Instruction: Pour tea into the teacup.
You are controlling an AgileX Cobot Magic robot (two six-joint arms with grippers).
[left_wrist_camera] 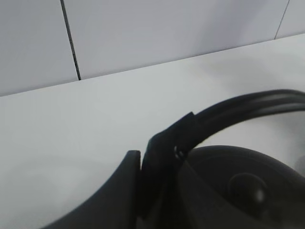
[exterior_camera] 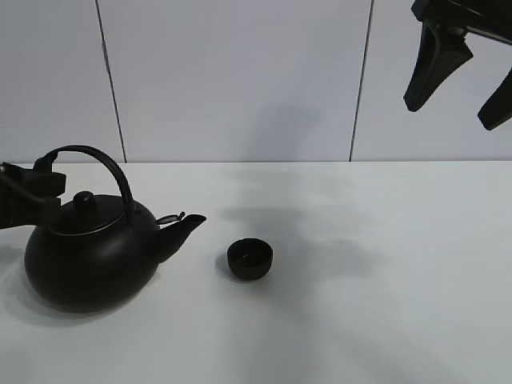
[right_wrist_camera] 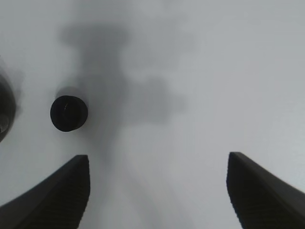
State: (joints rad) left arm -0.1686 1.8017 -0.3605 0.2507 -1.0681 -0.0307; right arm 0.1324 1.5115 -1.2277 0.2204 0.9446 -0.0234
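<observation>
A: Item one, teacup (exterior_camera: 250, 259): location?
B: Small, round, matte black, no handle. Stands upright on the table (exterior_camera: 384, 320), roughly midway between the left and right edges, a little left of centre. Nothing touches it. Contents: cannot tell
A: Item two, kettle (exterior_camera: 88, 260)?
B: Large, round, black, with arched handle (exterior_camera: 84, 149) and a knobbed lid (exterior_camera: 96, 218). Sits near the left edge. Spout (exterior_camera: 182, 228) points toward the teacup, with its tip near the cup but apart from it
A: Item three, left gripper (exterior_camera: 46, 188)?
B: Reaches in from the left edge, level with the lid. Jaws closed on the handle's left end, where it meets the body. The wrist view shows one finger (left_wrist_camera: 119, 191) pressed against the handle's bracket
A: Item four, right gripper (exterior_camera: 462, 94)?
B: Hangs high above the table's right side, toward the far edge, well apart from teacup and kettle. Jaws spread wide, nothing between them. Its wrist view looks down on the teacup
A: Backdrop?
B: Pale panelled wall (exterior_camera: 240, 80) behind the far edge
</observation>
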